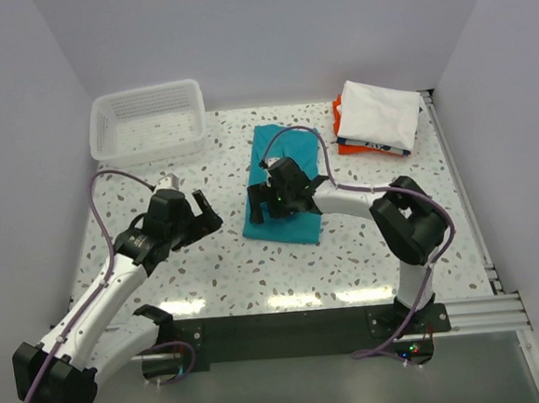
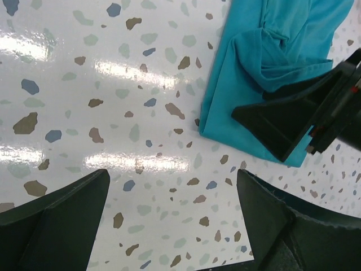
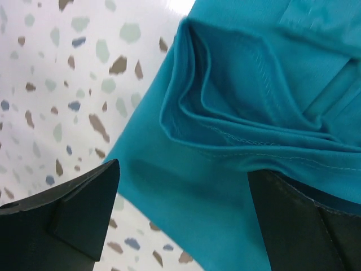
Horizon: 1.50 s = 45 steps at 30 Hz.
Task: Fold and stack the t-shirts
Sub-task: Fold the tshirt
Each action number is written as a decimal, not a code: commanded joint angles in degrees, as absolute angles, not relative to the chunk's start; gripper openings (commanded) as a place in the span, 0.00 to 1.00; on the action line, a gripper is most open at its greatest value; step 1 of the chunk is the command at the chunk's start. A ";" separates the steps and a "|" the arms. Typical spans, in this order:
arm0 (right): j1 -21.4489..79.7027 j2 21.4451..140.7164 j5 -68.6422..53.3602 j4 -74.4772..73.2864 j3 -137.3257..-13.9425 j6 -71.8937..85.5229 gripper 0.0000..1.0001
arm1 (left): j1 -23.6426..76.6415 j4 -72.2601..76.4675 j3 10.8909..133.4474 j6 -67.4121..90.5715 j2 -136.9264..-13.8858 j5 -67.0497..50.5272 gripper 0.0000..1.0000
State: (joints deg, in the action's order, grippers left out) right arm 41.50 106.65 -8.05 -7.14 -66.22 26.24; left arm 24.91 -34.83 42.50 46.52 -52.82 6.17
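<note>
The teal t-shirt point(image 1: 296, 153) lies folded in a long strip in the middle of the table; it also shows in the left wrist view point(image 2: 265, 51) and the right wrist view point(image 3: 254, 113). My right gripper point(image 1: 268, 202) is open just above its near left part, the jaws wide over the cloth, holding nothing. My left gripper point(image 1: 203, 213) is open and empty over bare table to the left of the shirt. A folded stack point(image 1: 375, 118) sits at the back right: a white t-shirt on top, an orange one and a dark-edged one below.
A white slatted plastic basket point(image 1: 147, 120) stands at the back left. The table point(image 1: 256, 268) is white speckled terrazzo with a metal rail along the right edge point(image 1: 463, 196). Purple cables run along both arms.
</note>
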 commanded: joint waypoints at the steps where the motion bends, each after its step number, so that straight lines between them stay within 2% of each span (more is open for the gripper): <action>1: 40.61 108.97 -0.89 -3.43 -71.62 25.14 0.99 | 24.61 -34.02 41.31 47.11 -52.47 4.48 1.00; 12: 33.93 118.03 0.26 -4.92 -85.86 24.96 0.99 | 24.61 -33.13 41.22 46.49 -54.31 3.34 1.00; 18: 32.87 117.69 -2.37 -8.17 -91.31 21.36 0.99 | 24.61 -30.42 41.05 46.58 -56.33 1.85 1.00; 22: 32.87 114.80 -5.10 -9.05 -90.44 20.92 0.99 | 24.61 -28.04 40.61 46.23 -58.44 0.62 1.00; 26: 32.26 108.56 -3.60 -8.62 -83.53 23.11 0.99 | 24.61 -24.53 41.83 45.44 -64.40 0.26 1.00; 30: 31.46 105.73 -12.11 -5.37 -79.28 24.43 0.99 | 24.61 -21.01 43.94 44.91 -70.30 -1.58 1.00; 31: 31.46 106.17 -17.70 -5.27 -79.71 24.09 0.99 | 24.61 -20.22 44.47 44.91 -72.14 -2.10 1.00; 34: 31.47 110.64 -26.51 -4.92 -82.34 24.87 0.99 | 24.61 -18.55 45.96 44.83 -75.48 -3.07 1.00; 36: 31.46 114.16 -27.94 -4.22 -84.19 25.31 0.99 | 24.61 -18.46 46.58 44.74 -76.64 -3.78 1.00; 45: 29.88 130.76 -23.30 -8.70 -102.56 24.35 0.99 | 24.61 -19.60 45.70 44.56 -76.03 -2.99 1.00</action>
